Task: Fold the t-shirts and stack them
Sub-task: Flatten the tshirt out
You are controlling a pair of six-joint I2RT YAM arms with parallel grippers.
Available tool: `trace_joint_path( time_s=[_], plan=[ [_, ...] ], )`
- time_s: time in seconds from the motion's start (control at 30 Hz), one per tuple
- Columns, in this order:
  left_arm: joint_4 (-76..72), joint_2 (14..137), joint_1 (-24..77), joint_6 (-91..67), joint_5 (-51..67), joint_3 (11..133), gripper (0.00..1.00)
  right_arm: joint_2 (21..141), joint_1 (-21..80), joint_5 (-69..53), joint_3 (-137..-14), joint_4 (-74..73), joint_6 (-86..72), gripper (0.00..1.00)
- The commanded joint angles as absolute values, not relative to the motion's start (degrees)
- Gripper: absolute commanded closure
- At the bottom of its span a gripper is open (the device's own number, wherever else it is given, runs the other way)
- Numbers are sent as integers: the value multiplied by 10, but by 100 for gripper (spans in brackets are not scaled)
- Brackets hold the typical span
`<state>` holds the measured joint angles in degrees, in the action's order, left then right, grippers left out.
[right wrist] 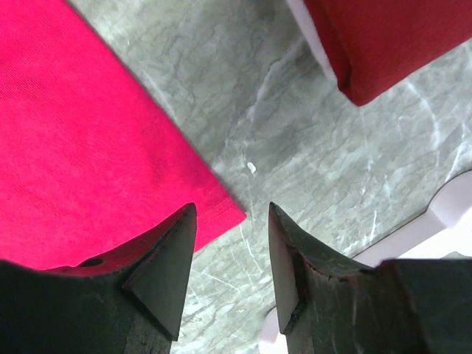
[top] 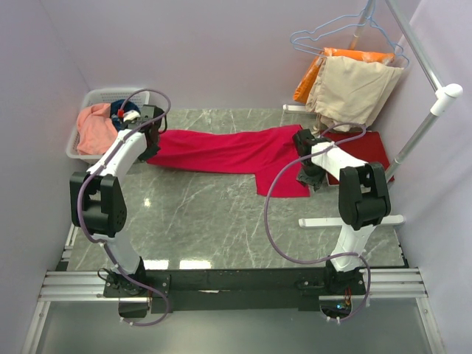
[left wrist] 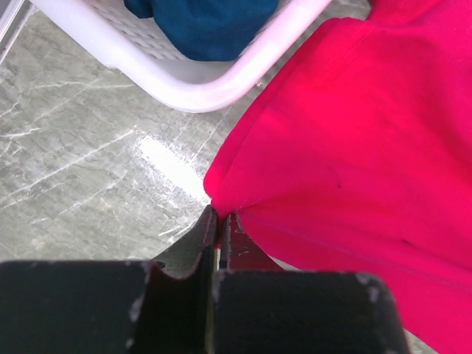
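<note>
The crimson t-shirt point(top: 228, 151) is lying spread on the surface point(top: 206, 214), its long axis running from just beside the basket point(left wrist: 184, 92) away toward the right arm. The left end effector point(left wrist: 219, 221) is clenching the shirt's basket-side edge. The right end effector point(right wrist: 232, 210), jaws released, is straddling the corner farthest from the basket, with the cloth lying toward its left finger. No labels or writing are showing.

In the top view, the right arm point(top: 361, 195) hides much of the darker red t-shirt point(top: 372, 144). The left wrist view's upper edge cuts off the teal t-shirt point(left wrist: 206, 26) and the basket point(left wrist: 184, 88).
</note>
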<state>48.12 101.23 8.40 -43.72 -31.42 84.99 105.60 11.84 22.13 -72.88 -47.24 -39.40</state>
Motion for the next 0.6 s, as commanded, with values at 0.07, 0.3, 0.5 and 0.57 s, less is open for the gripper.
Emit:
trace_joint_path(
  time_s=[0.07, 0.3, 0.5, 0.57],
  plan=[
    [484, 1013, 79, -425, -332, 849, 99, 1062, 117, 188, -712, -461, -398, 49],
    [483, 1018, 78, -421, -321, 853, 99, 1068, 117, 143, -680, -441, -391, 52],
    [488, 1016, 77, -416, -316, 860, 99, 1085, 117, 104, -694, -437, -380, 63],
    [489, 1013, 78, -415, -316, 862, 99, 1095, 117, 95, -700, -433, -377, 73]
  ],
)
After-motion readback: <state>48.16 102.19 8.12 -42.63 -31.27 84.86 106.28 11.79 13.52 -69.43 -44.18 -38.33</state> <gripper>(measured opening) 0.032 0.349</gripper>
